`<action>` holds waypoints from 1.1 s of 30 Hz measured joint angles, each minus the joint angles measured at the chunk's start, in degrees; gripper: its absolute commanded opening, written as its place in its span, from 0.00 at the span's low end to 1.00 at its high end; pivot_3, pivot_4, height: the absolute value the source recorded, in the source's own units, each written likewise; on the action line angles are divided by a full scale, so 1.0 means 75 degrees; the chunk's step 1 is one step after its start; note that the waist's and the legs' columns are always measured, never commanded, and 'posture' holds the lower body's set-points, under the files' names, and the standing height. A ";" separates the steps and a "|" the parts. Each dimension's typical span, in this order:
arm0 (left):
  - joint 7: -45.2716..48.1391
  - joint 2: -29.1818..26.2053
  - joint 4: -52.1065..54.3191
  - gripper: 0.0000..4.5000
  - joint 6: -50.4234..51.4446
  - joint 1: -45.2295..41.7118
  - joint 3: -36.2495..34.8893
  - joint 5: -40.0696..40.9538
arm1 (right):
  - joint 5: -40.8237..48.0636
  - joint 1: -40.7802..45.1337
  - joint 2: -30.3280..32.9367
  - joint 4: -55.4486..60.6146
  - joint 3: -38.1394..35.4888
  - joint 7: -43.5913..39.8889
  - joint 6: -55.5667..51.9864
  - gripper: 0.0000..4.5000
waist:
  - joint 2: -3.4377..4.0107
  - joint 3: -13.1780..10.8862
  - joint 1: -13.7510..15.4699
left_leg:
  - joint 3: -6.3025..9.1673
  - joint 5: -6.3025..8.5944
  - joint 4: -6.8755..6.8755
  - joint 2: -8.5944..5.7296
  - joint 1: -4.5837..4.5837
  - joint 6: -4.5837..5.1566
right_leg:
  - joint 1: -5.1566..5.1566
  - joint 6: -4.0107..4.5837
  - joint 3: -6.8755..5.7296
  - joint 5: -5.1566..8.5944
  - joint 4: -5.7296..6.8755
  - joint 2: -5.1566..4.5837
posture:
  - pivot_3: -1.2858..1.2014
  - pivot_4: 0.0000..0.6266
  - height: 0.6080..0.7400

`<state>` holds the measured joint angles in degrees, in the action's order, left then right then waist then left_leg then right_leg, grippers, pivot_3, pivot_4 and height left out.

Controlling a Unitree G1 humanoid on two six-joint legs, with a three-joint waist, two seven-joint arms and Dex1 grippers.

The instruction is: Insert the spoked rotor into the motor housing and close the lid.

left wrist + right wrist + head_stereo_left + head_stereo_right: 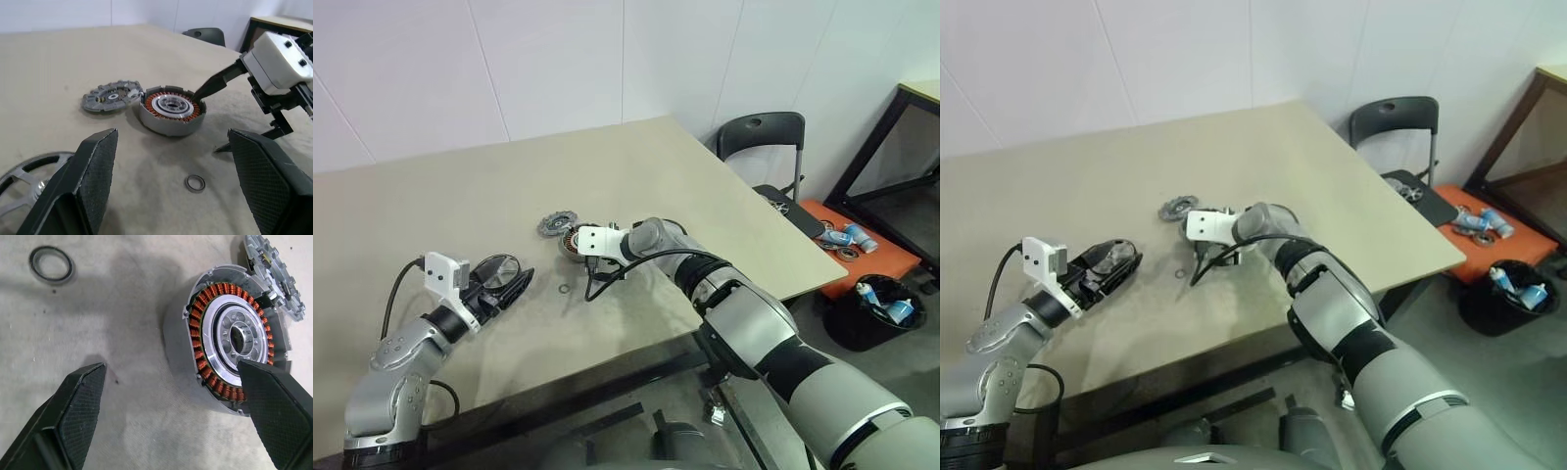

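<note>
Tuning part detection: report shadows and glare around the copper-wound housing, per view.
Right wrist view: a soft grey shadow lies on the beige table beside the round silver-rimmed, copper-wound motor housing. Left wrist view: its silver inner ring glints. Left eye view: even light, no tabletop glare.

Black chair [766, 147] beside table [460, 215]; bin [876, 313] on floor.

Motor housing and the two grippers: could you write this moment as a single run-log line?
right gripper: open, one finger over motor housing | left gripper: open, nothing between fingers | spoked rotor: on table beside housing
</note>
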<state>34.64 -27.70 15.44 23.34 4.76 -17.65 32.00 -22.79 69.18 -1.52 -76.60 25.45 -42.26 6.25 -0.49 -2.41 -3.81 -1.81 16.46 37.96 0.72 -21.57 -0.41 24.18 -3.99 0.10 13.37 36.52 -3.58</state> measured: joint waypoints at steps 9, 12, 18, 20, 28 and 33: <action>-0.0069 0.0050 0.0081 0.85 0.0026 0.0039 0.0009 0.0001 | 0.0504 0.0048 -0.0279 -0.0106 -0.0920 0.0207 -0.1140 0.73 | 0.0000 0.0000 -0.0025 | 0.0002 0.0000 0.0000 0.0000 0.0000 0.0000 | 0.0001 0.0000 -0.0001 0.0000 0.0002 0.0001 | 0.52 0.00 1.00; -0.0091 0.0050 0.0081 0.85 0.0036 0.0036 0.0009 0.0000 | 0.0619 0.0157 -0.0302 -0.0120 -0.1228 0.0518 -0.1622 0.73 | 0.0001 0.0000 -0.0017 | 0.0002 0.0000 0.0000 -0.0001 -0.0001 0.0000 | 0.0001 0.0001 -0.0001 0.0000 0.0000 -0.0001 | 0.52 0.00 1.00; -0.0127 0.0050 0.0064 0.85 0.0050 -0.0098 0.0071 -0.0004 | 0.0645 0.0186 -0.0255 -0.0149 -0.1346 0.0864 -0.1934 0.69 | 0.0001 -0.0001 -0.0025 | 0.0002 0.0000 -0.0001 -0.0001 -0.0002 0.0000 | 0.0002 0.0001 -0.0001 0.0001 -0.0001 -0.0001 | 0.52 0.00 1.00; -0.0127 0.0050 0.0054 0.85 0.0049 -0.0121 0.0094 -0.0007 | 0.0639 0.0186 -0.0246 -0.0149 -0.1346 0.0826 -0.1913 0.59 | 0.0001 -0.0001 -0.0026 | 0.0002 0.0000 -0.0001 -0.0001 -0.0003 0.0000 | 0.0002 0.0001 -0.0002 0.0000 -0.0002 0.0000 | 0.52 0.00 1.00; -0.0146 0.0050 -0.0011 0.85 0.0048 -0.0156 0.0134 -0.0013 | 0.0495 0.0186 -0.0248 -0.0137 -0.1327 0.0700 -0.1848 0.30 | 0.0000 0.0001 -0.0021 | 0.0003 0.0000 0.0000 -0.0002 0.0002 0.0001 | -0.0003 0.0000 -0.0003 0.0000 0.0000 0.0003 | 0.52 0.00 1.00; -0.0181 0.0050 -0.0009 0.85 0.0048 -0.0146 0.0135 -0.0013 | 0.0504 0.0186 -0.0281 -0.0113 -0.1354 0.0643 -0.1935 0.30 | -0.0001 0.0001 -0.0025 | 0.0003 0.0000 0.0000 -0.0003 0.0003 0.0001 | -0.0008 0.0000 -0.0003 0.0000 -0.0001 0.0002 | 0.52 0.00 1.00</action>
<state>33.28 -27.32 15.37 23.70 3.66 -16.63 31.90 -19.01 70.57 -3.63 -77.45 15.30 -37.44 -8.27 -0.50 -2.40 -3.99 -1.79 16.46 37.96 0.70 -21.54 -0.40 24.12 -3.99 0.07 13.37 36.52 -3.57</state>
